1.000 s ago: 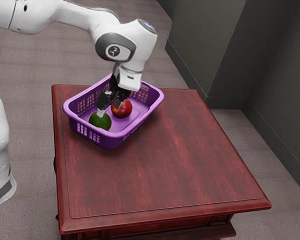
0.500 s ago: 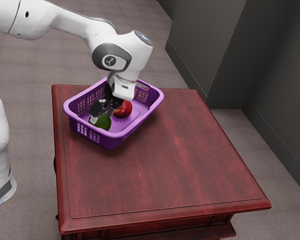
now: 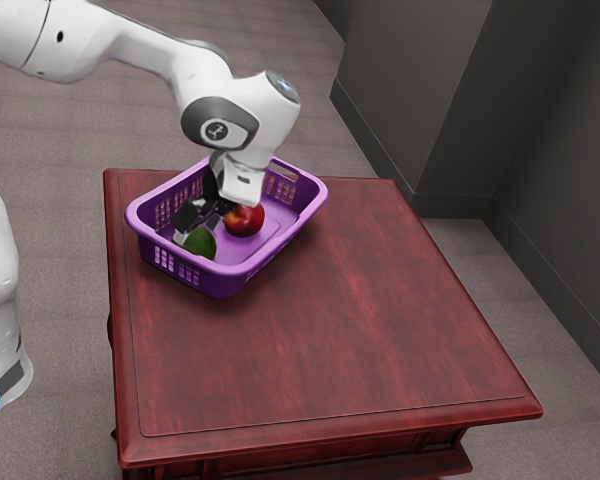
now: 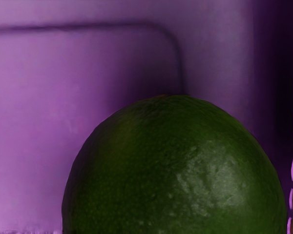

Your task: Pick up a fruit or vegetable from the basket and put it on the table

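Black and angled downward, the pincer (image 3: pixel 197 224) reaches inside the purple basket (image 3: pixel 225 268), right at the green fruit (image 3: pixel 202 244), which lies low in the basket under the hand; whether the pincer is apart or clamped on that fruit, I cannot tell. Beyond it, toward the exterior view's right, a red fruit (image 3: pixel 246 221) rests on the basket floor, near the green one. Around both fruits rise the basket's slotted walls, and the basket stands on the reddish wooden surface (image 3: pixel 330 330), toward its far end at the exterior view's upper left.
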{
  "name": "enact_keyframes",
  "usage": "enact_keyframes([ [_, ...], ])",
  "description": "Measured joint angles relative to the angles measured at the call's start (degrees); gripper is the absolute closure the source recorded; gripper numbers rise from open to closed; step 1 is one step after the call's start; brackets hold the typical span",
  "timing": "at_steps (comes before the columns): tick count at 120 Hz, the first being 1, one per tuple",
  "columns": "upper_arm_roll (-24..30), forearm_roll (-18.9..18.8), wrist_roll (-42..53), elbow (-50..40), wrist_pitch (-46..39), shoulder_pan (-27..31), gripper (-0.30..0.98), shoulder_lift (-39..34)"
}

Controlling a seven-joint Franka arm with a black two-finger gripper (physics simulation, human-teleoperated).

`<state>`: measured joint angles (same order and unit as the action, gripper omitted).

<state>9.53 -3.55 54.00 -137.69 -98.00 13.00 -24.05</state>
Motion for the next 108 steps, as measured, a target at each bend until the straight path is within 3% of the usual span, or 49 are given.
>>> enact_keyframes([
  [41,-0.9,-1.1,-0.6,-0.6,-2.8,0.0,0.00,3.3],
  [84,-1.2,0.1,-1.2,-0.4,-5.8,0.0,0.00,5.0],
  [108,-1.0,0.5,-2.1,-0.2,-6.6,0.0,0.17,5.0],
])
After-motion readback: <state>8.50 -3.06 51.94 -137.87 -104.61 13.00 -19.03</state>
